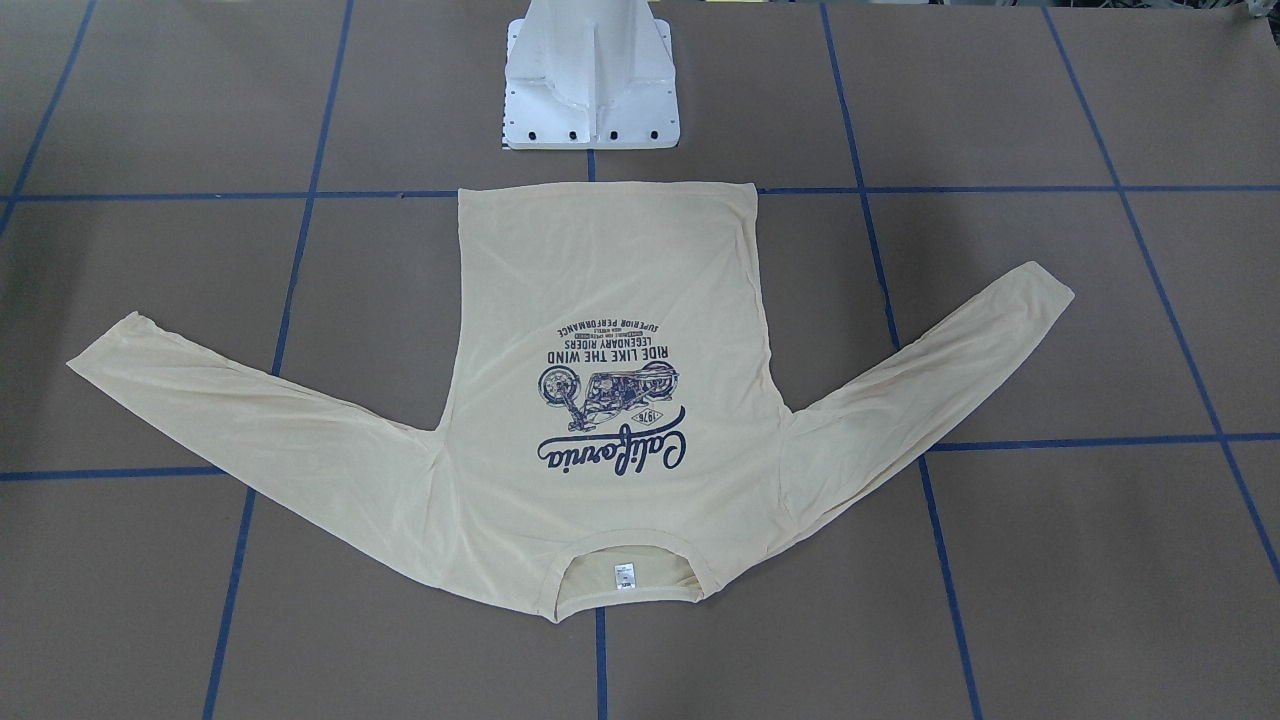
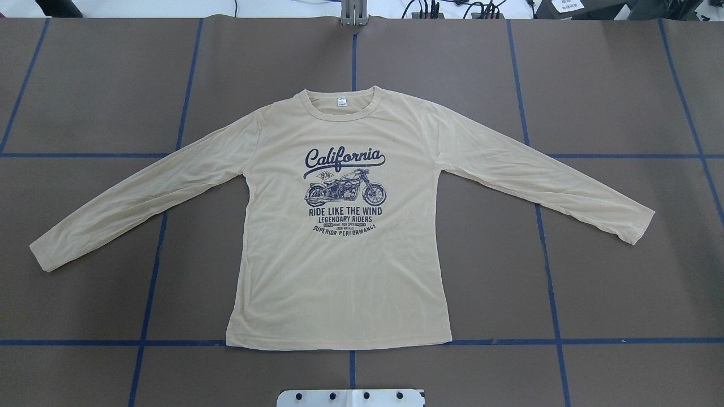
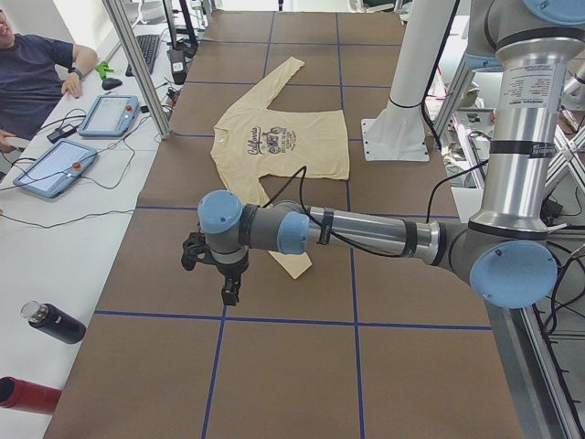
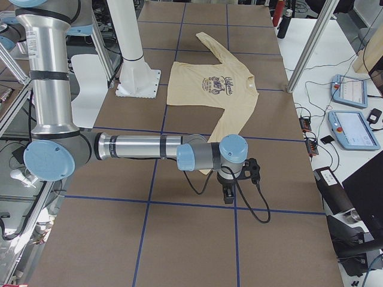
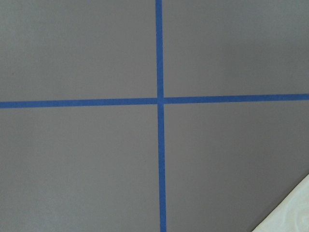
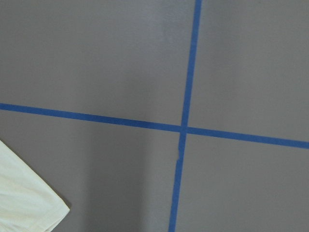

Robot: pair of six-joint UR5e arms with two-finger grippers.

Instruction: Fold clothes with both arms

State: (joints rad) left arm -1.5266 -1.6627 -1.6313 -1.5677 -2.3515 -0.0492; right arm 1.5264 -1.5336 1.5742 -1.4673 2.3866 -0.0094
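Thin, smooth cream shirt (image 2: 339, 271) lies flat, sleeves spread, centre frame on the matte brown desk (image 2: 622, 85). Whether the left hand (image 3: 228, 294) and right hand (image 4: 228, 195) are apart or together cannot be told.

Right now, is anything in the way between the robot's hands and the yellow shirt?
No, nothing visible. The shirt lies flat and open on the table. The left gripper and the right gripper each hang over bare table just beyond its sleeve ends, with only blue tape lines between.

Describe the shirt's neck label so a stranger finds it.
On the brown table, a cream long-sleeved shirt lies flat. Inside its collar, at the end far from the robot, sits the label: small and white against cream fabric.
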